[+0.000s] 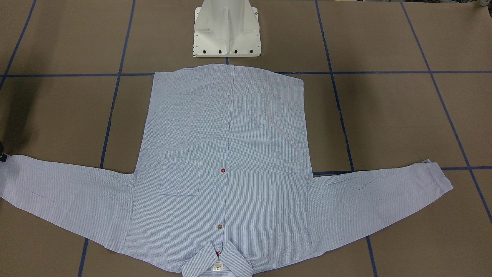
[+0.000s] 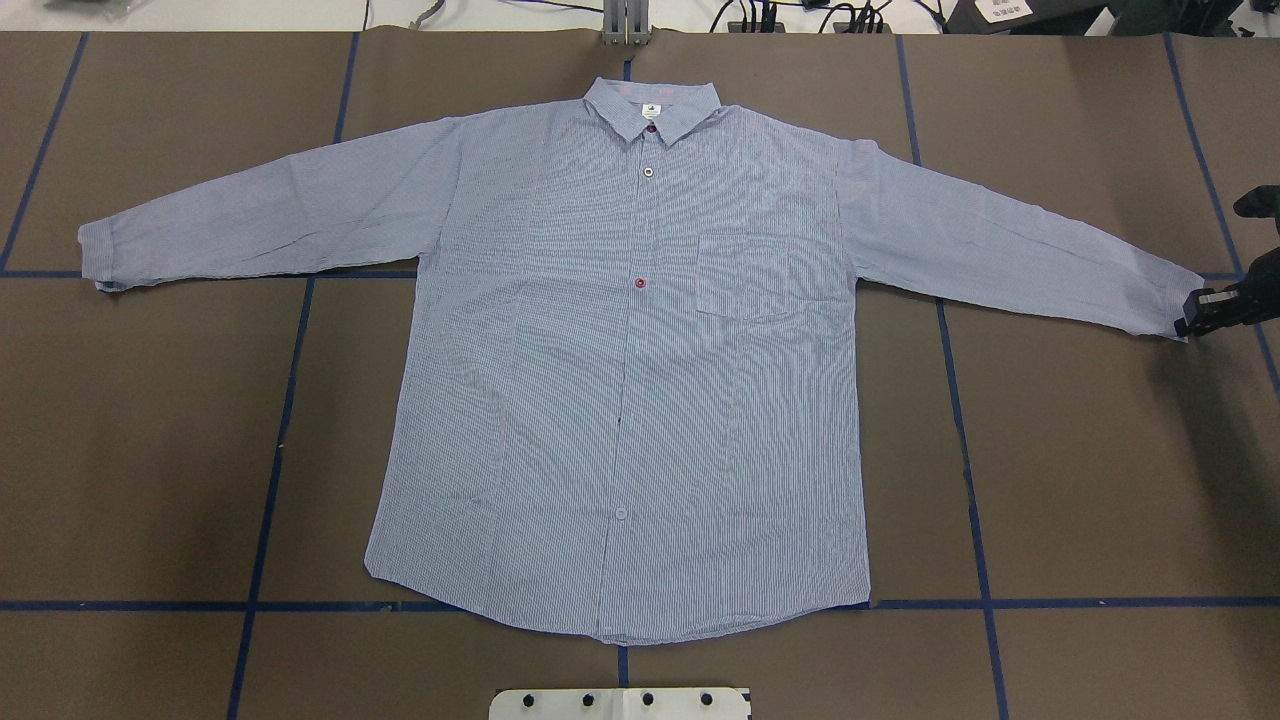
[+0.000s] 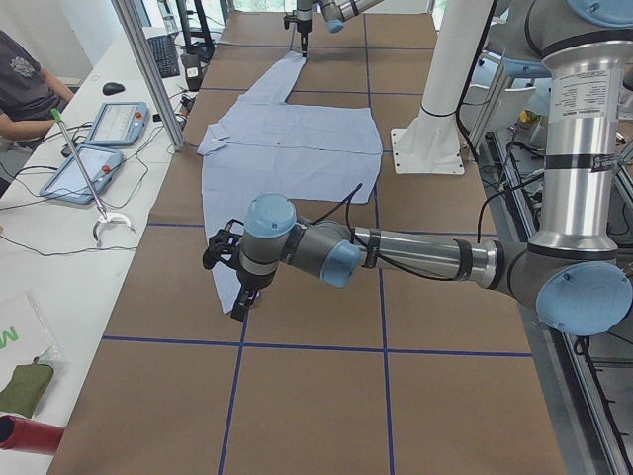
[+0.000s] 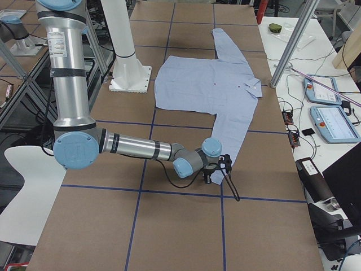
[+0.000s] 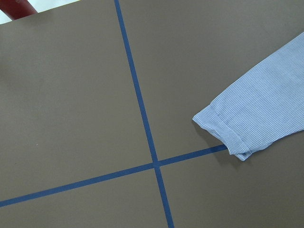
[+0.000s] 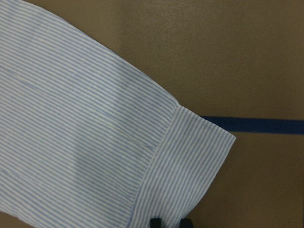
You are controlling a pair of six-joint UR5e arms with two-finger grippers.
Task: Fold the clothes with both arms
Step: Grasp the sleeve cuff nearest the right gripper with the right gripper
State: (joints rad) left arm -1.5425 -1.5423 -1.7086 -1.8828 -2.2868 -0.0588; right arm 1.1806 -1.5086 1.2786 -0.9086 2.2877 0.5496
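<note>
Blue-striped shirt [image 2: 620, 380] spread flat; right arm [image 4: 141, 148] jaws at cuff [image 6: 190, 161].

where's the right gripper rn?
In the overhead view, the black two-finger right gripper sits at the far right edge, at the cuff of the light blue striped shirt's outstretched sleeve.

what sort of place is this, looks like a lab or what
Most likely a robotics lab or test cell: a table marked with a blue tape grid, an industrial left arm and right arm, and teach pendants on a side bench.
</note>
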